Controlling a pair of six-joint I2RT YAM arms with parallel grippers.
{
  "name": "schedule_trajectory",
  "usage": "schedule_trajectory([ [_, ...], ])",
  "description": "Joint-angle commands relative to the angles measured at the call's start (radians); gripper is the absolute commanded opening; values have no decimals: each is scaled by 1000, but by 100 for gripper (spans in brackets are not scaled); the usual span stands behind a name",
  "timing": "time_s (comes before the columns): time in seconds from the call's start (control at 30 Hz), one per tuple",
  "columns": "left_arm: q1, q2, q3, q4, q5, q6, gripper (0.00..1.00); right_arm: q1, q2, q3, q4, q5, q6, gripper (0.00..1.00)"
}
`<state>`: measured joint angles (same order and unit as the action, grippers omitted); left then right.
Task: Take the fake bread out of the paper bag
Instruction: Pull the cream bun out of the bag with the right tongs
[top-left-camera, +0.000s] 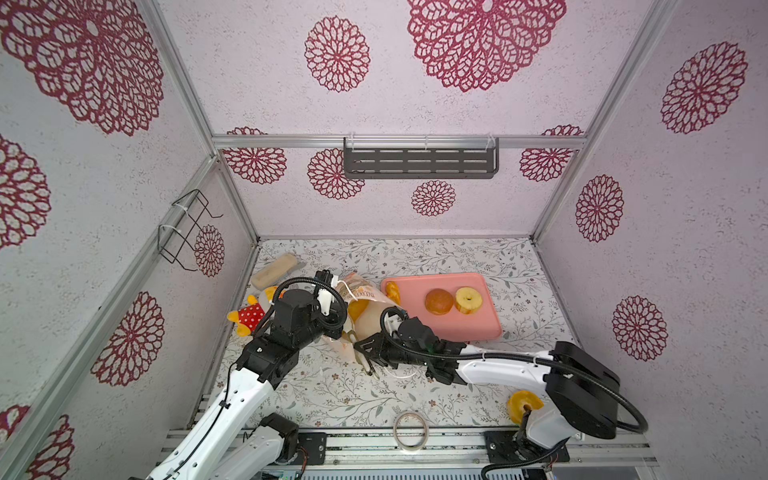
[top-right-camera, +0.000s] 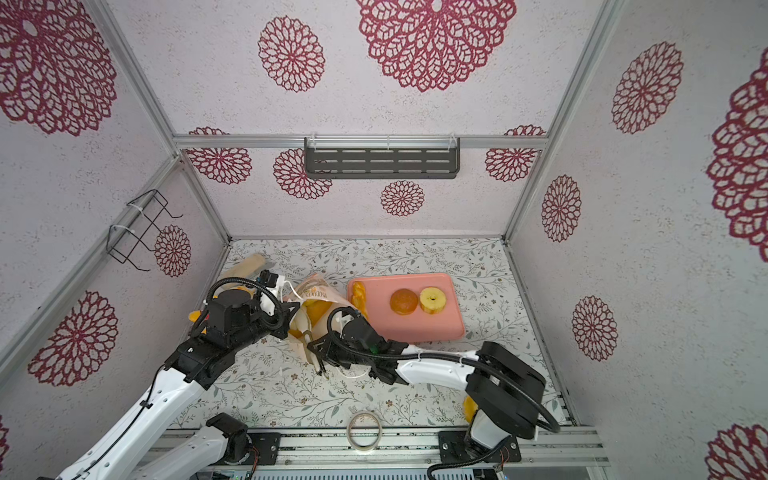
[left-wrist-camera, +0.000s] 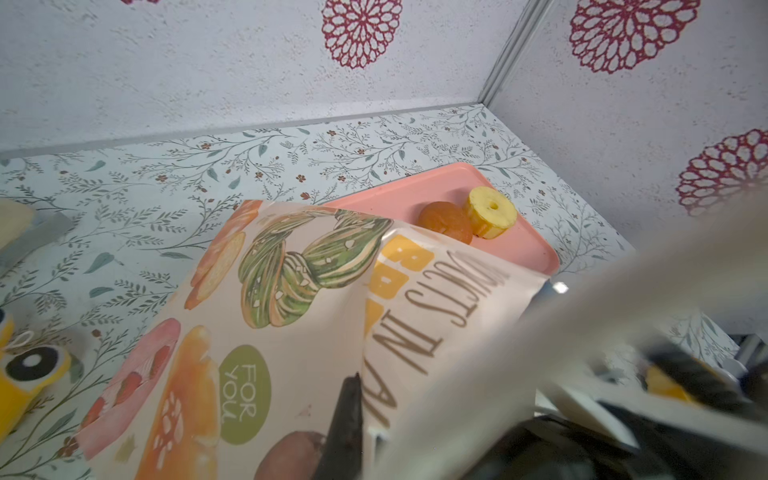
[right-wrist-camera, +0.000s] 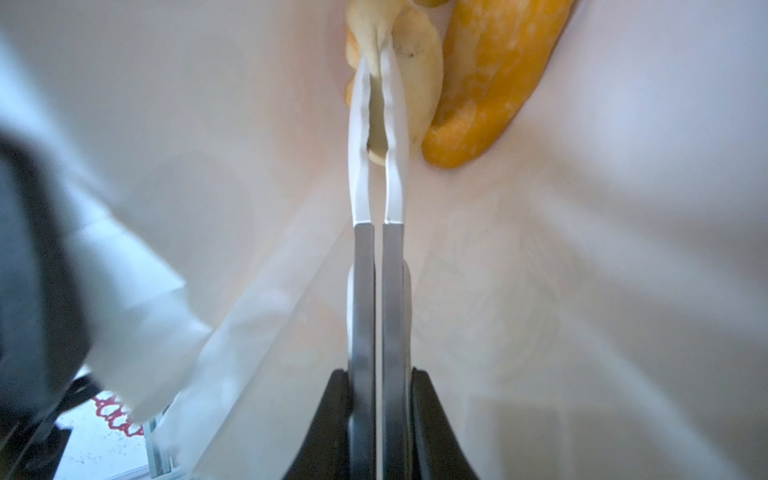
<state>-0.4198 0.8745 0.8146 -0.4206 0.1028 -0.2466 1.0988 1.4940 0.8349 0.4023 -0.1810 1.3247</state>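
- The paper bag (top-left-camera: 360, 291) lies on its side on the desk (top-left-camera: 332, 395), between the two arms and just left of the pink tray (top-left-camera: 478, 328). Its open mouth faces the near edge.
- The left end effector (top-left-camera: 337, 312) is pressed together at the bag's rim. In the left wrist view one dark finger (left-wrist-camera: 349, 415) lies against the printed paper, holding the panel lifted.
- The right end effector (right-wrist-camera: 379, 415) is clamped on a pair of tongs (right-wrist-camera: 368, 270), squeezing the grey arms nearly parallel.
- The tongs reach deep into the bag, and their white tips pinch a pale bread piece (right-wrist-camera: 419, 75).
- Just beside that piece, also inside the bag, lies an orange loaf (right-wrist-camera: 490, 83). It is touching the pale piece.
- In both top views some orange bread shows through the bag's mouth.
- Three breads are out of the bag and on the tray:
  - a brown bun (top-left-camera: 439, 301) near the middle
  - a yellow ring (top-left-camera: 468, 300) touching the bun's right side
  - a long loaf (top-right-camera: 358, 297) along the left rim
- A second ring (top-left-camera: 524, 405) sits on the desk by the right arm's base, partly hidden by that arm.
- A plush toy (top-left-camera: 249, 316) and a beige block (top-left-camera: 274, 270) lie left of the bag.
- A roll of tape (top-left-camera: 410, 430) rests at the desk's near edge.
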Motion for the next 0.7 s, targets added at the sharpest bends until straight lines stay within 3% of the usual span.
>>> schedule_trajectory([
  [0.0,5,-18,-18,30,-51,-25,0,13,-124,-7,-74,64,-78,0],
  [0.2,5,-13,-10,25,-69,-41,0,13,-196,-22,-175,57,-120,0],
  [0.67,6,96,88,-60,-270,-93,0,16,-462,-34,-435,69,-207,0],
])
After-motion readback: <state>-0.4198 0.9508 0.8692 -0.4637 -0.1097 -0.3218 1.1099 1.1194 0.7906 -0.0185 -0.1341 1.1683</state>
